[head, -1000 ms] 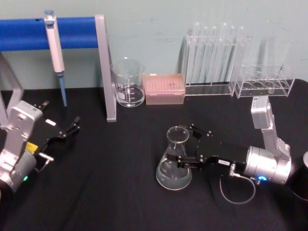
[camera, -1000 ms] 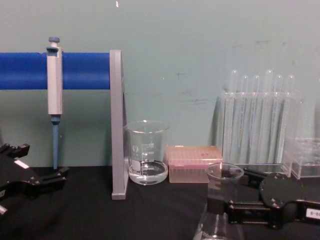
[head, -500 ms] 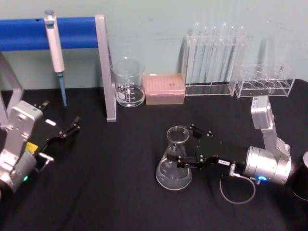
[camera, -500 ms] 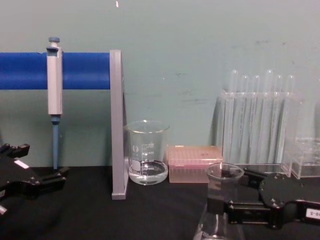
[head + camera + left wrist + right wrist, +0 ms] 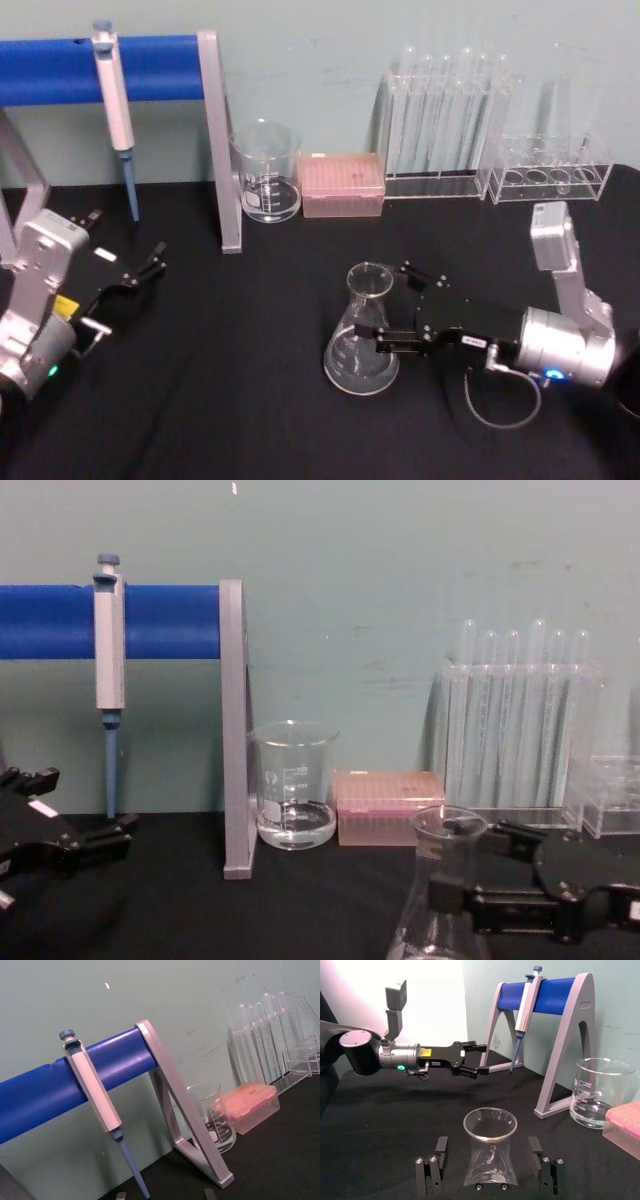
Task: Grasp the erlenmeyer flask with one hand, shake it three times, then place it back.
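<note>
Presently the right gripper brackets the neck of the erlenmeyer flask, which stands upright on the black table in front of the robot. Its fingers are spread either side of the glass, apparently not touching. If the grasp is the step in hand, closing squarely on the neck below the flared rim should prevent slipping during shaking. The left gripper rests parked at the left, jaws parted. The flask appears to hold a little clear liquid; the glass beaker behind holds a shallow layer of clear liquid.
</note>
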`<control>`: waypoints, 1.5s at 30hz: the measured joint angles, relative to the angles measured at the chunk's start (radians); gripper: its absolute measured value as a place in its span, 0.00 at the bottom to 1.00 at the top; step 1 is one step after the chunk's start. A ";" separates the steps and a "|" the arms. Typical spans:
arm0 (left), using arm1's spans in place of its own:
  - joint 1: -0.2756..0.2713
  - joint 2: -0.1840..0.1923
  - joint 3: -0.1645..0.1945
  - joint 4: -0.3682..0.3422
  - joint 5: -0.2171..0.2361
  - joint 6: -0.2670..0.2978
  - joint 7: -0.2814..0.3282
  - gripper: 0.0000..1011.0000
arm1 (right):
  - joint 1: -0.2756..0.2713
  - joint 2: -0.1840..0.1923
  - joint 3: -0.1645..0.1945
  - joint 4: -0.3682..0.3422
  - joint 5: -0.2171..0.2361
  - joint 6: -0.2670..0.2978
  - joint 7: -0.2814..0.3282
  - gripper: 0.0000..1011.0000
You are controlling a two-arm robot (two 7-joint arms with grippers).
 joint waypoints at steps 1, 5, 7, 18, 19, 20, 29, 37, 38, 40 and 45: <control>0.000 0.000 0.000 0.000 0.000 0.000 0.000 0.99 | -0.006 0.008 0.004 -0.009 0.004 0.003 0.002 0.99; 0.000 0.000 0.000 0.000 0.000 0.000 0.000 0.99 | -0.026 0.034 0.014 -0.039 0.015 0.015 0.002 0.99; 0.000 0.000 0.000 0.000 0.000 0.000 0.000 0.99 | -0.041 0.054 0.021 -0.062 0.021 0.023 0.001 0.99; 0.000 0.000 0.000 0.000 0.000 0.000 0.000 0.99 | -0.115 0.166 0.073 -0.148 0.033 0.069 -0.063 0.99; 0.000 0.000 0.000 0.000 0.000 0.000 0.000 0.99 | -0.121 0.170 0.079 -0.153 0.031 0.069 -0.076 0.99; 0.000 0.000 0.000 0.000 0.000 0.000 0.000 0.99 | -0.126 0.173 0.086 -0.157 0.027 0.068 -0.091 0.99; 0.000 0.000 0.000 0.000 0.000 0.000 0.000 0.99 | -0.151 0.134 0.168 -0.177 -0.027 0.026 -0.274 0.99; 0.000 0.000 0.000 0.000 0.000 0.000 0.000 0.99 | -0.128 0.054 0.196 -0.157 -0.065 -0.001 -0.371 0.99; 0.000 0.000 0.000 0.000 0.000 0.000 0.000 0.99 | -0.126 0.047 0.197 -0.155 -0.068 -0.005 -0.377 0.99; 0.000 0.000 0.000 0.000 0.000 0.000 0.000 0.99 | -0.121 0.023 0.203 -0.150 -0.074 -0.016 -0.392 0.99; 0.000 0.000 0.000 0.000 0.000 0.000 0.000 0.99 | -0.120 -0.028 0.220 -0.143 -0.092 -0.050 -0.438 0.99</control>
